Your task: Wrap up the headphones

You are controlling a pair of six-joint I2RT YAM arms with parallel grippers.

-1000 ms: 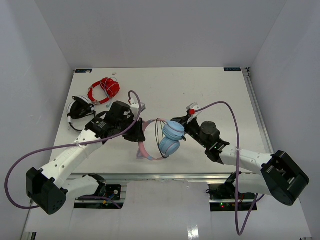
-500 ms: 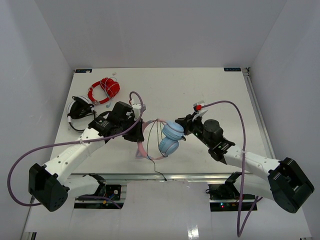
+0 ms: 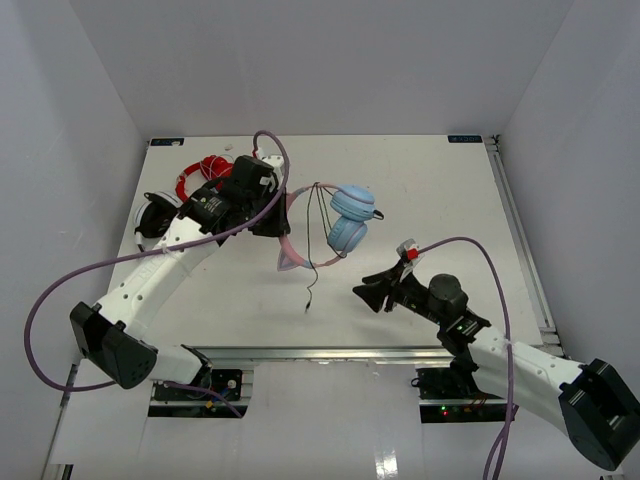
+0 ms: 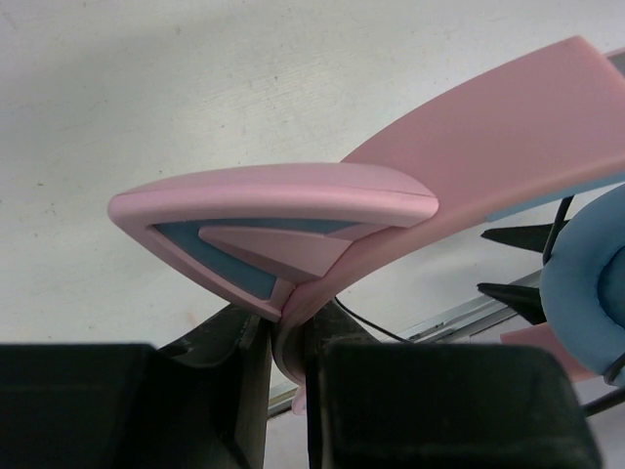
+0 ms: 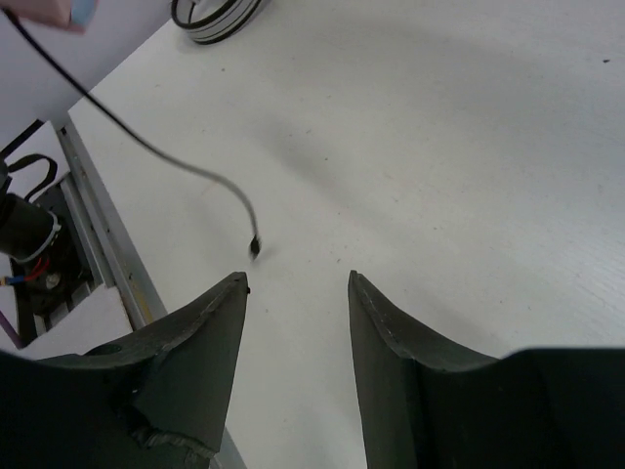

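Note:
The headphones point(image 3: 348, 222) hang in the air over the table's middle, two light-blue earcups stacked, the pink headband point(image 3: 290, 250) curving left with a cat ear point(image 4: 283, 220). My left gripper point(image 3: 272, 222) is shut on the headband; in the left wrist view its jaws pinch the band point(image 4: 290, 347). The thin dark cable point(image 3: 309, 290) dangles from the headphones, its plug end point(image 5: 254, 247) just above the table. My right gripper point(image 3: 368, 296) is open and empty, low near the front edge, its fingertips point(image 5: 234, 285) close to the plug.
Red headphones and black-and-white headphones point(image 3: 158, 218) lie at the back left, partly behind my left arm. The table's metal front rail point(image 3: 330, 352) runs below my right gripper. White walls enclose the table.
My left gripper has lifted the headphones up and toward the back. My right gripper has let go of the earcups, opened and drawn back toward the front edge. The cable now hangs free.

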